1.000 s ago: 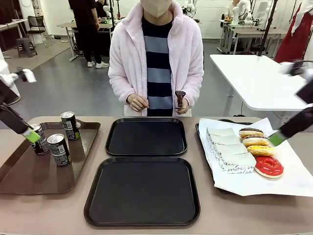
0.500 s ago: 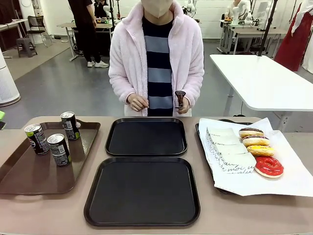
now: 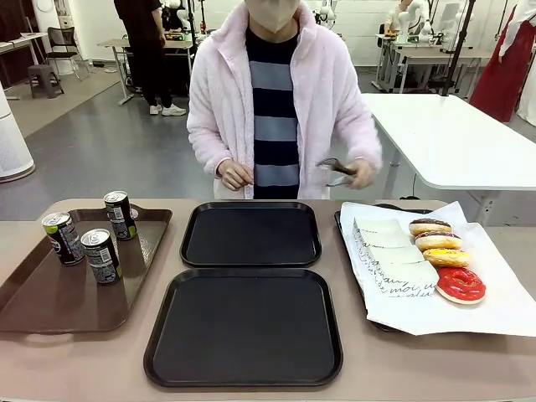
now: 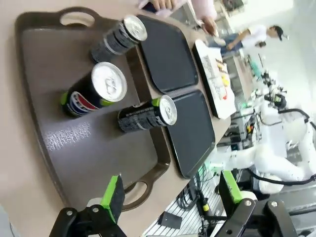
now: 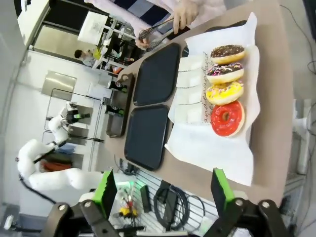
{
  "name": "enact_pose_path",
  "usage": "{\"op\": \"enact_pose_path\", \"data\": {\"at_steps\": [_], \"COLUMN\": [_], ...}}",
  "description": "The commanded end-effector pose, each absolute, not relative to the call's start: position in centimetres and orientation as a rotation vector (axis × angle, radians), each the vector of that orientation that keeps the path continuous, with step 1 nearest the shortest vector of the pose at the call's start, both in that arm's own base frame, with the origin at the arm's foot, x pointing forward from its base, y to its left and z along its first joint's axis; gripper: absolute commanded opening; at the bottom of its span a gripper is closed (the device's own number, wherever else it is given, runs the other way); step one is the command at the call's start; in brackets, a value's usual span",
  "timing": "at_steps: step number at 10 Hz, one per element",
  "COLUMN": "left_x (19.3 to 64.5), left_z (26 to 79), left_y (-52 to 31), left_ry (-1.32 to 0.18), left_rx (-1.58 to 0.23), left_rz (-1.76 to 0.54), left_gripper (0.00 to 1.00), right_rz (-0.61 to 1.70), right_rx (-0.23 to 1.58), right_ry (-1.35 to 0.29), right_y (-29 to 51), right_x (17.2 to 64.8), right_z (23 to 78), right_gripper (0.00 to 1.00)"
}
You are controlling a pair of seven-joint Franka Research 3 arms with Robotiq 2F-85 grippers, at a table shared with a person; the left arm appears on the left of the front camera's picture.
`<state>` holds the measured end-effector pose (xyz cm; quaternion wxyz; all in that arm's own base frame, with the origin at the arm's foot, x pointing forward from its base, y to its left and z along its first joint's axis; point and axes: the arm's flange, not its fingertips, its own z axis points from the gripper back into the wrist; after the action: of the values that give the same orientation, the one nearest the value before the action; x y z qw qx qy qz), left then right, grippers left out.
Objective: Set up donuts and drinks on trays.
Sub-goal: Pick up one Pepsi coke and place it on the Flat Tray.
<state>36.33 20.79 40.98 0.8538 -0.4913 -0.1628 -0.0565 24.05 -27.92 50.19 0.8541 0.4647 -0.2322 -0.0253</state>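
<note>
Tan table (image 3: 84, 368); at left, long brown tray (image 3: 50, 297), handle cut-outs at ends; in middle, far black tray (image 3: 251, 236) and near black tray (image 3: 244, 328), just apart, edges parallel; at right, dark tray (image 3: 338, 224) under white paper (image 3: 502, 311), paper spreading past rim toward near right.

1. In the middle of the surface (image 3: 84, 364), the far tray (image 3: 251, 234) lies behind the near tray (image 3: 244, 327).
2. Three drinks (image 3: 100, 255) stand on the long tray (image 3: 50, 301) at left.
3. Four donuts (image 3: 444, 258) lie in a row on the paper-lined tray (image 3: 338, 223) at right, with folded sleeves (image 3: 389, 251) just left of them.
</note>
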Motion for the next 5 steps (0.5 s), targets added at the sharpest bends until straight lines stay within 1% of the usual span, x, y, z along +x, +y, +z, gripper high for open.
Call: {"op": "enact_pose_path", "data": {"at_steps": [1,3,5], "left_x": [37.2,36.7,36.0], "left_z": [41.6,42.2,43.4], "left_y": [22.7,23.8,24.0], "left_ry": [-0.384,-0.413,-0.403], "left_rx": [-1.065,-1.057,-1.036], "left_rz": [-0.056,-0.009,-0.032], "left_gripper": [1.0,1.0,1.0], "right_rz": [-0.046,-0.062,-0.073], "right_rx": [0.987,0.972,0.957], "right_ry": [-0.446,-0.423,-0.417], "right_y": [-29.2,-29.9,-30.4], "right_x": [25.9,26.2,25.4], "right_z": [50.6,50.8,50.3], "right_gripper": [1.0,1.0,1.0]}}
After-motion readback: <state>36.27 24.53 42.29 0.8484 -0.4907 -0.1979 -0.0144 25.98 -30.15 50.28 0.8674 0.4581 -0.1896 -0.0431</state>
